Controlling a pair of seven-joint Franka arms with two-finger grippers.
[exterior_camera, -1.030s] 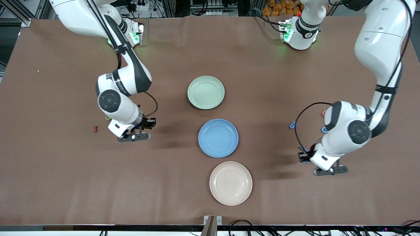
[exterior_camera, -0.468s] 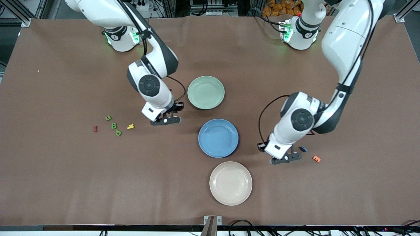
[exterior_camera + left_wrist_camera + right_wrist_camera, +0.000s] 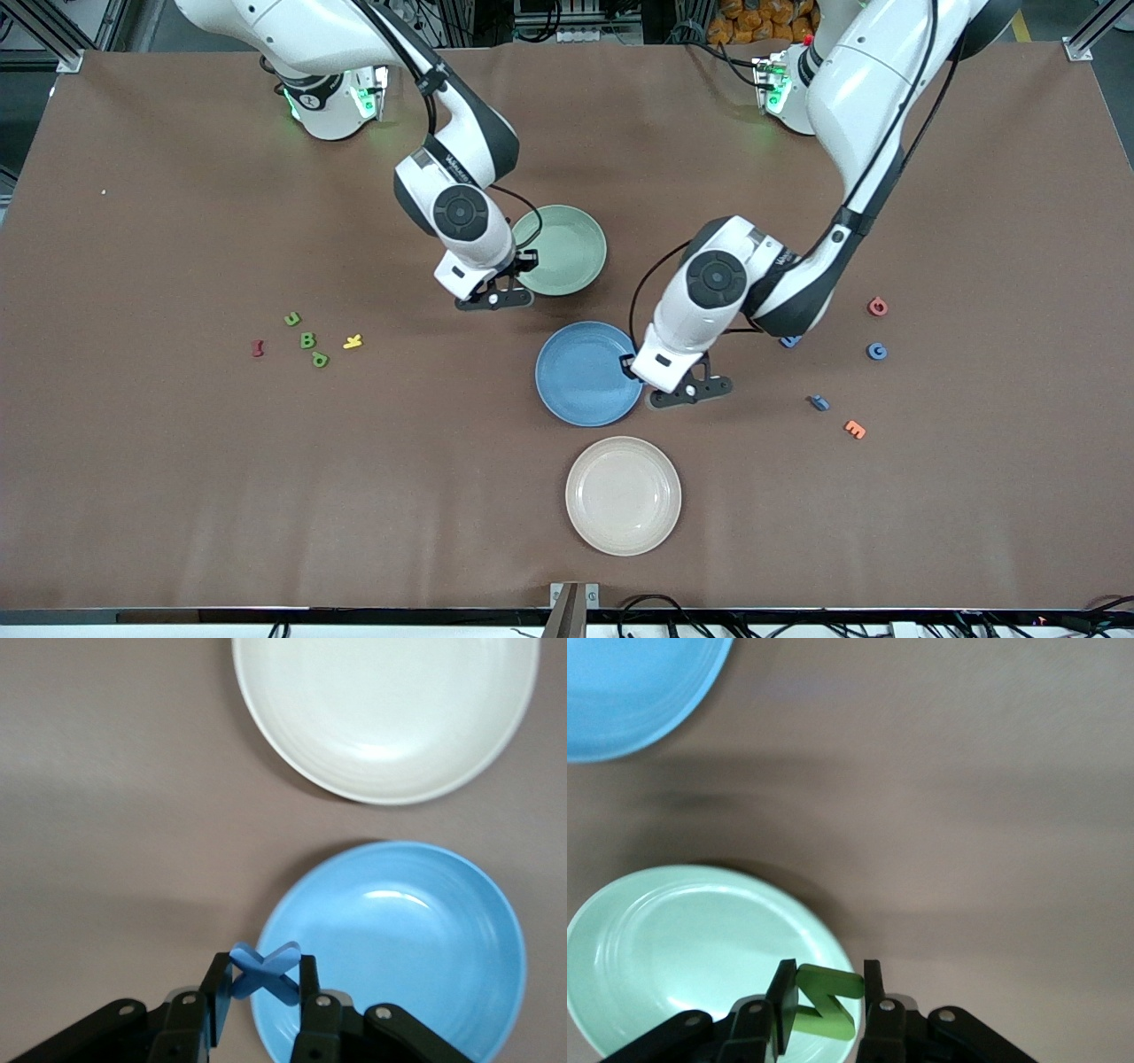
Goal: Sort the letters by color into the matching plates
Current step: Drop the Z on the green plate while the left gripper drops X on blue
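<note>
My left gripper (image 3: 687, 390) is shut on a blue X letter (image 3: 264, 967) and holds it over the rim of the blue plate (image 3: 585, 377) at the left arm's end. My right gripper (image 3: 492, 297) is shut on a green Z letter (image 3: 826, 1003) over the rim of the pale green plate (image 3: 567, 252). Three green letters (image 3: 307, 339) lie toward the right arm's end. Blue letters (image 3: 876, 351) lie toward the left arm's end, one (image 3: 790, 340) partly hidden by the left arm. Both coloured plates hold nothing.
A cream-white plate (image 3: 623, 495) sits nearest the front camera. A yellow letter (image 3: 353, 341) and a red letter (image 3: 258, 347) lie beside the green ones. A red letter (image 3: 877, 307) and an orange letter (image 3: 854, 429) lie among the blue ones.
Both arms have swung from the letter groups toward the table's middle, each carrying a letter. The left gripper reached the blue plate's rim, the right gripper the green plate's rim.
</note>
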